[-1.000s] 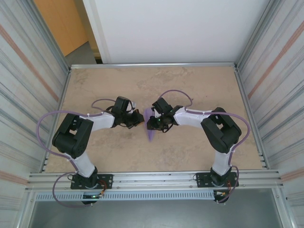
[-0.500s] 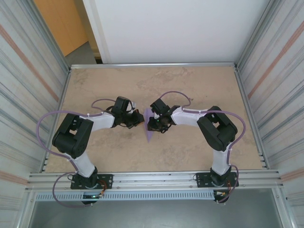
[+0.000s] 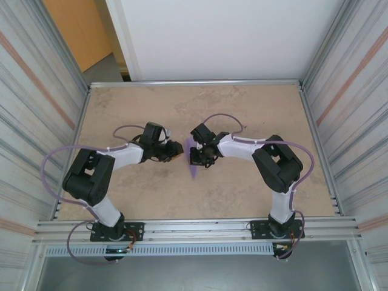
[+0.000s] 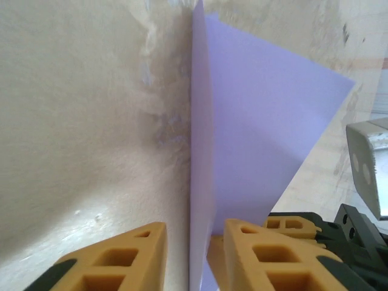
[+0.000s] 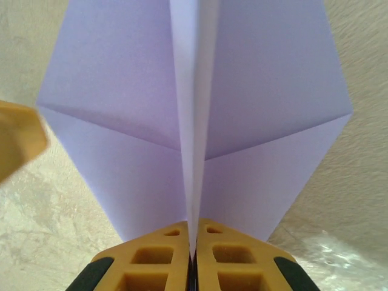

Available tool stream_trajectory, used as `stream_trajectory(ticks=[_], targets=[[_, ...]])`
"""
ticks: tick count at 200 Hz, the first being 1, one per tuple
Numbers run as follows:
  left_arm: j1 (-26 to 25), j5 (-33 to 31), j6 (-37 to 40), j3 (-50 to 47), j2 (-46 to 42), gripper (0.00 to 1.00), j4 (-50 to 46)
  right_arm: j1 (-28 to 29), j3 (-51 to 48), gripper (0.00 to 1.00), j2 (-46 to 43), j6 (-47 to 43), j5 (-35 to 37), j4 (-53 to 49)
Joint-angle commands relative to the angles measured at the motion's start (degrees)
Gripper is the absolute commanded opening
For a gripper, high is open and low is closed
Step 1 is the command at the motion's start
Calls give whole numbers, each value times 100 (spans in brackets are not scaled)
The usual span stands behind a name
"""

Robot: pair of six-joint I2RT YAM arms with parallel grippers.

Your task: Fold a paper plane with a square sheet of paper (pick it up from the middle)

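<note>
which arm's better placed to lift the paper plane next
Right. The right pincer is shut on the centre ridge of the paper plane; the left pincer stands open around the fold, gripping nothing.

Paper plane (image 3: 193,171) is located at the middle of the table (image 3: 254,109), between the left end effector (image 3: 176,150) and the right end effector (image 3: 195,159). Its ridge is clamped by the right one; one edge is straddled by the left.

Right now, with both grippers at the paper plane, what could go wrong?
The right gripper pinches the paper plane by its thin centre ridge, so it could slip or droop. The left gripper, jaws open, straddles the paper's edge; pulling away askew might snag it and spoil the fold.
</note>
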Motion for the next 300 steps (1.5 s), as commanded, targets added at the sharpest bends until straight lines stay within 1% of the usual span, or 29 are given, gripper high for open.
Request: stream_trajectory(ticks=[1,28,64,93,105,127,160,177,219,250,300], targets=[[232,-235,251,-147,-424,40,-364,-142,350,10,-50,-473,621,-759],[539,-452,468,-239,-735,50,-721,-502,731,10,-24,-952,1008,-1222],[836,-817,754,-253,-1020,59,-1218,-1090,1603,12,578,-1470,973,-1727],[890,-1035,895,-170,-1065,66,-1476,-1410,2512,13,1255,-1780,889,-2088],[889,-1071,942,-132,-1054,67,-1534,-1486,2769,13,1490,-1877,813,-2173],[896,-1124,954,-121,-1058,72,-1580,-1558,3163,14,1847,-1918,811,-2415],[889,-1123,965,-115,-1045,79,-1566,-1562,3225,20,1974,-1910,766,-2459],[891,-1141,980,-101,-1050,82,-1571,-1562,3190,21,1988,-1893,766,-2451],[896,-1142,970,-95,-1057,84,-1580,-1567,3116,21,2060,-1841,777,-2390],[891,-1134,962,-124,-1052,85,-1583,-1562,3111,24,2181,-1821,845,-2370],[894,-1160,957,-125,-1039,87,-1589,-1450,3087,34,2367,-1797,1344,-2414]])
